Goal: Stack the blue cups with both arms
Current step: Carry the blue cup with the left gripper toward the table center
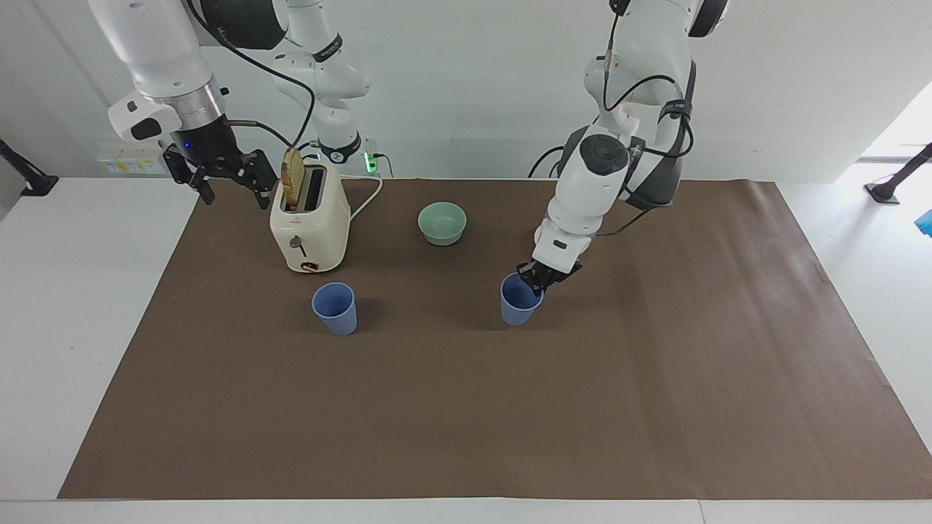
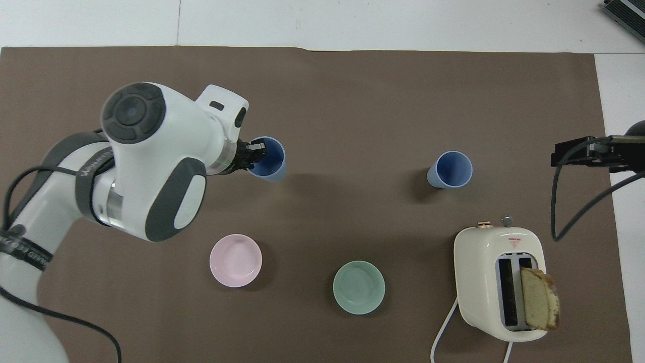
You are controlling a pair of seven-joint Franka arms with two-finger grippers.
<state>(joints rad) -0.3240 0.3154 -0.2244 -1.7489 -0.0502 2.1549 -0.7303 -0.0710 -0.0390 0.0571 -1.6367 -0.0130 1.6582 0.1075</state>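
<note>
One blue cup (image 1: 520, 299) is pinched by its rim in the left gripper (image 1: 539, 279), over the middle of the mat, well apart from the standing blue cup (image 1: 336, 308) in front of the toaster (image 1: 309, 222). The right gripper (image 1: 222, 175) is held spread (and empty) beside the toaster, waiting. Since only the rim is clamped, the carried cup could be swung aslant and knock the standing cup over instead of nesting.

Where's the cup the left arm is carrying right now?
The carried blue cup, gripped by the left gripper, is mid-mat, farther out than the pink bowl.
</note>
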